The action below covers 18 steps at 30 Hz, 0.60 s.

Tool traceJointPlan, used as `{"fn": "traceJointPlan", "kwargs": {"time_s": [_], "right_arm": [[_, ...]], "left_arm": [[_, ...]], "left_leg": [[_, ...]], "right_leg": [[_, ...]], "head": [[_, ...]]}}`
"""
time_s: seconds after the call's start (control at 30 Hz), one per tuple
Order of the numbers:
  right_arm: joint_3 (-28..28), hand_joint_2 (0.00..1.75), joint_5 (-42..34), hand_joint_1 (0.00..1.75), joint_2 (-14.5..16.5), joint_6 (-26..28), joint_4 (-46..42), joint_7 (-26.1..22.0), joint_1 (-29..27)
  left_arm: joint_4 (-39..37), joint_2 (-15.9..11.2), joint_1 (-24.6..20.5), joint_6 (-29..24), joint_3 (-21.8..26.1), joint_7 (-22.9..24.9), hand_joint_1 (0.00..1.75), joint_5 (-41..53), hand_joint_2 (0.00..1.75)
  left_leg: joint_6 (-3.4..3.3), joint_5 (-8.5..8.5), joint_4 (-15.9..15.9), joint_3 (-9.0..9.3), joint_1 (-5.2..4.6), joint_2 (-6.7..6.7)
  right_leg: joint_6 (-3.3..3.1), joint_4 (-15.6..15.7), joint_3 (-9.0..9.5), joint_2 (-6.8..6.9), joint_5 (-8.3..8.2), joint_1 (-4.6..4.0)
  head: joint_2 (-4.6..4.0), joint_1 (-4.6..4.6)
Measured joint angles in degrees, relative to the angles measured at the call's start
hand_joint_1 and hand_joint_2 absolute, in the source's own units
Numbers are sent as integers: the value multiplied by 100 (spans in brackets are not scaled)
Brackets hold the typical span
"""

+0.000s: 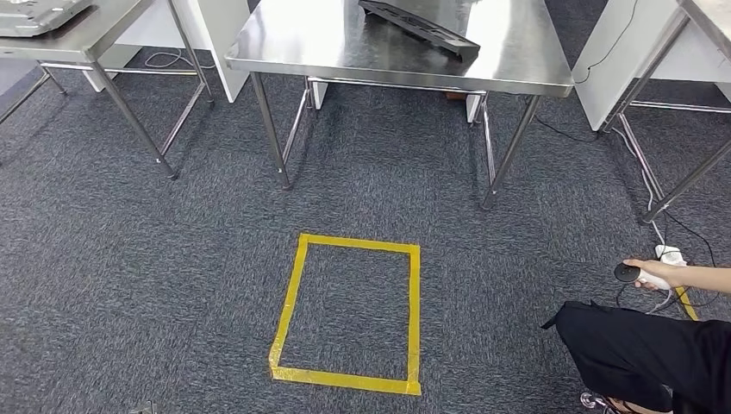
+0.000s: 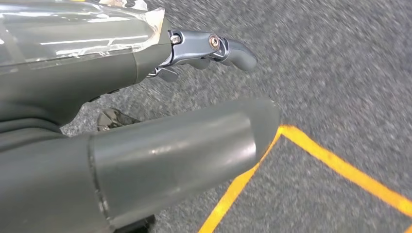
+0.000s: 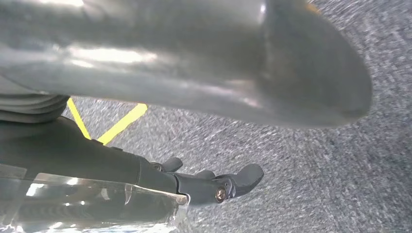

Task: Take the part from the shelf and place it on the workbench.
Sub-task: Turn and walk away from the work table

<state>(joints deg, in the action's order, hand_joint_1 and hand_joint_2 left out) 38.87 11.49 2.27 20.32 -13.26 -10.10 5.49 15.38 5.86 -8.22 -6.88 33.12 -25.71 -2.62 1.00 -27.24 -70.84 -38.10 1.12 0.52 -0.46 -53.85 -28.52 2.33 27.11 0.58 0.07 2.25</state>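
Observation:
A long, flat black part (image 1: 420, 26) lies at a slant on the steel workbench (image 1: 345, 52) straight ahead of me, across the carpet. My left hand (image 2: 145, 141) hangs over the grey carpet; its thick thumb and dark fingers (image 2: 218, 48) are spread apart with nothing between them. My right hand (image 3: 194, 82) also hangs above the carpet, its fingers (image 3: 228, 184) well away from the thumb and holding nothing.
A yellow tape square (image 1: 414, 310) marks the floor before the workbench. A second steel table (image 1: 86, 34) at the far left carries a grey metal piece (image 1: 39, 13). At the right a seated person (image 1: 646, 345) holds a small handset (image 1: 642, 274); cables trail there.

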Motion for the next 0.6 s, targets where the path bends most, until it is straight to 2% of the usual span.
{"fn": "traceJointPlan", "kwargs": {"time_s": [0.03,0.07,0.1,0.13,0.2,0.23,0.27,0.3,0.37,0.4,0.43,0.47,0.5,0.53,0.57,0.6], "right_arm": [[2,0,-3,0,-2,1,0,-3,-2],[5,0,-8,0,-3,1,1,-8,-3],[8,0,-13,0,-5,1,1,-14,-1],[12,0,-17,0,-7,-1,1,-19,4],[22,0,-19,0,-11,-3,1,-22,17],[28,0,-19,0,-15,-4,1,-22,21],[35,0,-19,0,-19,-4,1,-21,18],[40,0,-19,0,-23,-5,1,-19,10],[49,0,-19,0,-28,-5,2,-15,-12],[52,0,-19,0,-32,-7,3,-14,-22],[58,0,-19,0,-33,-10,3,-14,-28],[66,0,-19,0,-33,-14,3,-14,-30],[75,0,-18,0,-33,-18,3,-14,-30],[83,0,-16,0,-34,-20,3,-16,-27],[89,0,-13,0,-35,-21,3,-18,-21],[92,0,-8,0,-37,-21,3,-20,-15]], "left_arm": [[9,2,-10,1,-1,1,0,1,0],[19,3,-31,1,-2,1,0,4,0],[27,5,-57,1,-3,2,0,11,0],[32,8,-82,1,-3,2,0,20,0],[34,11,-97,-9,-3,7,0,32,0],[36,17,-92,-17,-3,9,0,34,0],[36,24,-89,-29,-3,13,0,33,0],[36,31,-87,-39,-3,15,0,33,0],[36,39,-90,-48,-3,19,0,33,0],[36,43,-85,-49,-3,20,0,33,0],[36,45,-78,-50,-3,22,0,33,0],[36,48,-73,-54,-3,23,0,33,0],[36,50,-71,-59,-3,23,0,33,0],[36,53,-72,-64,-3,23,0,33,0],[36,58,-74,-72,-3,23,0,33,0],[36,64,-75,-79,-3,22,0,33,0]], "left_leg": [[-1,72,351,290,8,76],[-17,58,733,569,-4,154],[-44,-8,1055,776,-19,215],[-86,-95,1263,883,-38,239],[-205,-128,1382,870,-49,158],[-270,-106,1410,850,-40,119],[-331,-61,1426,819,-30,81],[-380,-16,1438,783,-22,45],[-425,60,1435,684,-41,-44],[-429,94,1433,638,-52,-93],[-426,127,1430,598,-60,-144],[-419,158,1429,567,-65,-196],[-408,185,1428,546,-68,-249],[-392,210,1428,532,-68,-300],[-371,230,1422,521,-81,-346],[-346,249,1419,510,-88,-382]], "right_leg": [[16,-57,-50,38,-11,-4],[38,-118,-94,75,-17,-12],[63,-169,-135,119,-24,-28],[93,-205,-167,163,-35,-43],[163,-229,-212,240,-65,-54],[191,-275,-254,202,-41,-48],[202,-418,-331,116,51,-39],[196,-684,-456,4,207,-28],[163,-1486,-794,-164,607,-16],[164,-1816,-920,-187,740,-15],[180,-1963,-956,-197,788,-16],[209,-1851,-860,-208,737,-16],[240,-1512,-649,-230,613,-16],[254,-1033,-364,-311,467,-17],[244,-595,-118,-395,345,-24],[219,-293,45,-457,268,-33]], "head": [[0,4],[0,8],[0,7],[0,8],[0,-5],[0,-11],[0,-29],[0,-47],[0,-80],[0,-86],[0,-89],[0,-92],[0,-95],[0,-100],[0,-105],[0,-106]]}}
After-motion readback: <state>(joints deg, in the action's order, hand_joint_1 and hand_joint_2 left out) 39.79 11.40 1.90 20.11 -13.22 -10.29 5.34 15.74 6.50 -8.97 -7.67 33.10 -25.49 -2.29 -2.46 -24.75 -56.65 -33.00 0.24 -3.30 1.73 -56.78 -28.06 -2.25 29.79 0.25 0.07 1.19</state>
